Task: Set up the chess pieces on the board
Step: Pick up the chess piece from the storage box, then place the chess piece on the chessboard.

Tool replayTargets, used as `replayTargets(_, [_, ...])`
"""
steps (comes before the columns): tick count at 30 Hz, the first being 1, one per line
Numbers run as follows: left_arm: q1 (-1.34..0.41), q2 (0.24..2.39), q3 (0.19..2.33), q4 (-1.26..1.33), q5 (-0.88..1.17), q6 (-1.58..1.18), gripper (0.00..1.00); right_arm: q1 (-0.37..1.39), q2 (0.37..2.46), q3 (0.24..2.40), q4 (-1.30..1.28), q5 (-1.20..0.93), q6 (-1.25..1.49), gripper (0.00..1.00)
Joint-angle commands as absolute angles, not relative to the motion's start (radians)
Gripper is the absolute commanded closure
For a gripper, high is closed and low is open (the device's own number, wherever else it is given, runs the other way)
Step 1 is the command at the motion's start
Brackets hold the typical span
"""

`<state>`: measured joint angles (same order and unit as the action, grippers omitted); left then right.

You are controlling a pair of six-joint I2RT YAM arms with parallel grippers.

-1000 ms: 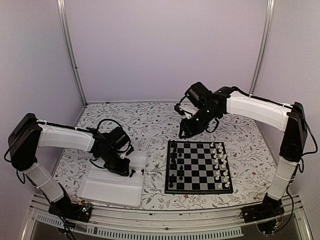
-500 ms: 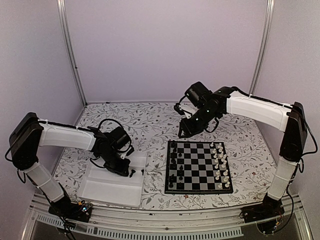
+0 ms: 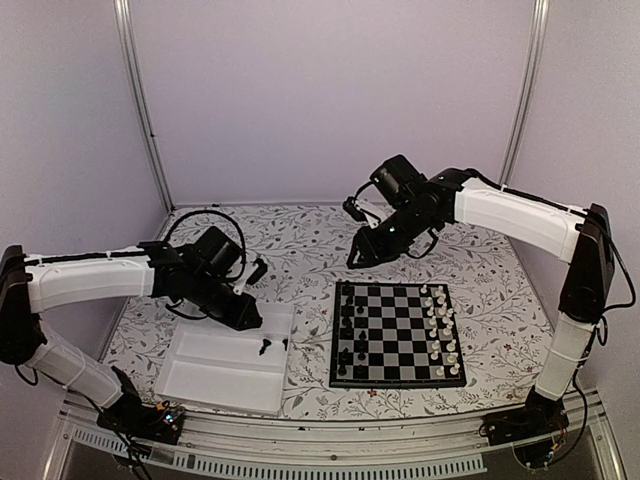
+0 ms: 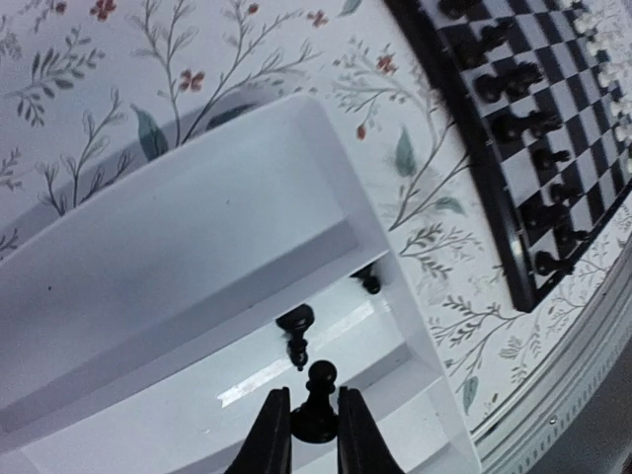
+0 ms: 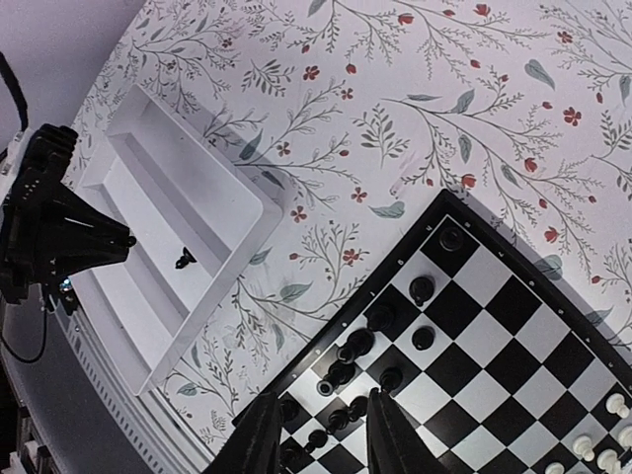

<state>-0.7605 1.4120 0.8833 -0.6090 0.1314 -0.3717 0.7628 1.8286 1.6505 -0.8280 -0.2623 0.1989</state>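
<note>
My left gripper is shut on a black pawn, held by its base between the fingers a little above the white tray. Two more black pieces lie in the tray: one on its side and one by the wall. They also show in the top view. The chequered board has black pieces in its left columns. My right gripper is open and empty, hovering above the board's far left corner.
White pieces stand in the board's right columns. The tray sits left of the board on the flowered tablecloth. The metal front rail runs along the near edge. The left gripper shows in the right wrist view.
My left gripper has risen from the tray with the black pawn in it, and the arm has drawn back to the left. My right gripper has shifted slightly left.
</note>
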Motion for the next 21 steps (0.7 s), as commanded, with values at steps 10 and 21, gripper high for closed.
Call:
replayTargets(10, [-0.851, 1.319, 0.970, -0.289, 0.241, -0.271, 0.91, 0.749, 1.892, 1.601, -0.523, -0.900, 0.380, 0.65])
replayTargets(21, [-0.886, 1.336, 1.016, -0.240, 0.241, -0.257, 0.91, 0.752, 1.935, 1.572, -0.399, -1.037, 0.495, 0.66])
